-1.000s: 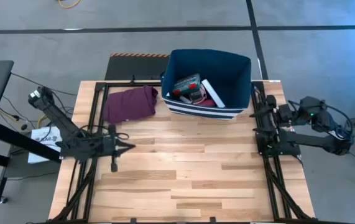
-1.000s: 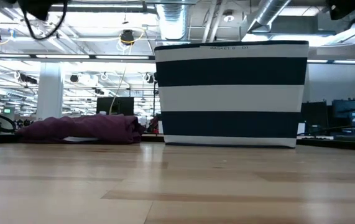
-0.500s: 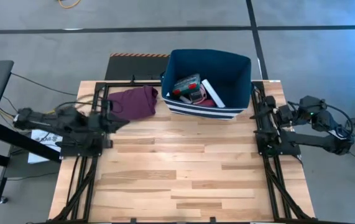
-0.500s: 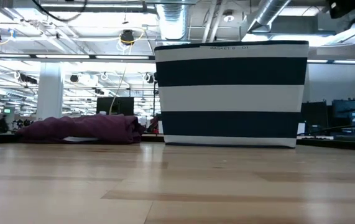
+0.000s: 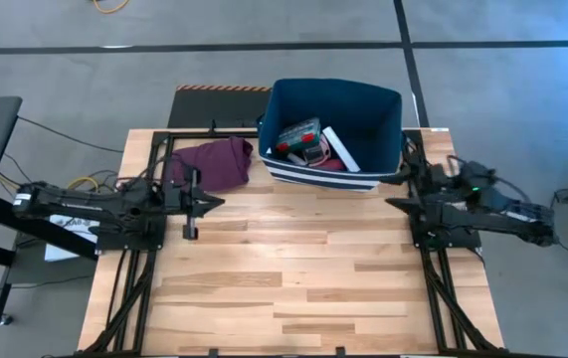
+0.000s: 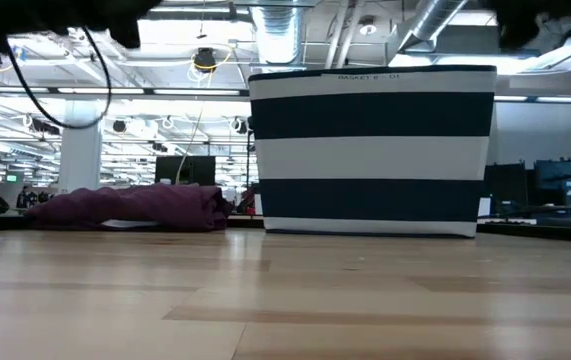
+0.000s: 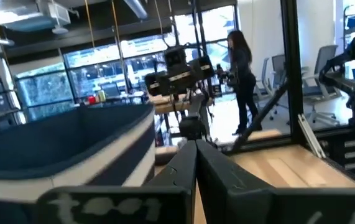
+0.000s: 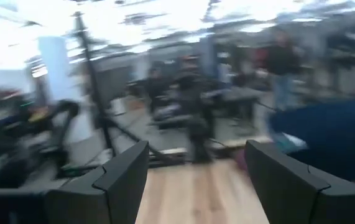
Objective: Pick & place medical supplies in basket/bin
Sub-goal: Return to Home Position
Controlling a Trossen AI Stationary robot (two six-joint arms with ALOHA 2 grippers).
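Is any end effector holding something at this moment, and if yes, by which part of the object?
Nothing is held. The left end effector is shut on nothing, and the right end effector is open and empty.

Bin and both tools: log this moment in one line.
bin: supplies inside | left tool: shut, empty, near maroon cloth | right tool: open, empty, by bin's right corner
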